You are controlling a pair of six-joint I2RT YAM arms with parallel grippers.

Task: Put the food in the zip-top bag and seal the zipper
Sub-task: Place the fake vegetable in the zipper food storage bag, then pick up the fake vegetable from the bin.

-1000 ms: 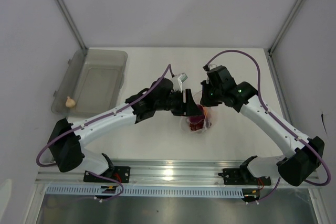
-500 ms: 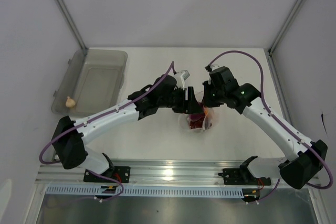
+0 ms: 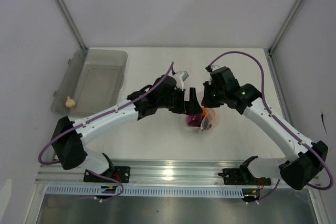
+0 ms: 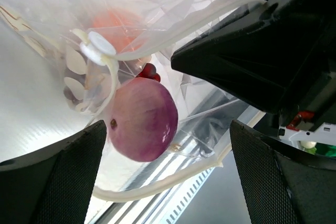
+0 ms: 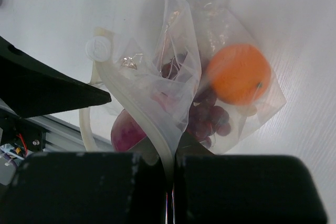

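Note:
The zip-top bag [image 5: 173, 77] hangs over the table's middle, and my right gripper [image 5: 172, 161] is shut on its zipper [image 5: 142, 114] edge. Inside the bag sit the orange [image 5: 239, 73] and the dark red berries [image 5: 210, 114]. The purple-red onion [image 4: 142, 119] lies in the bag's mouth, just beyond my left gripper [image 4: 168, 177], which is open and touches nothing. A white slider [image 4: 100, 43] sits on the zipper strip. From above, the onion [image 3: 192, 119] shows below the left gripper [image 3: 193, 107], beside the right gripper [image 3: 207, 108]. The garlic bulb [image 3: 69, 100] lies in the tub at far left.
A grey translucent tub [image 3: 100, 61] stands at the back left of the table. The metal rail [image 3: 168, 171] with both arm bases runs along the near edge. Walls with slanted frame posts [image 3: 65, 11] close the back.
My left gripper has opened and let go of the onion, which now shows in the bag's mouth. The right gripper has kept its hold on the bag's edge.

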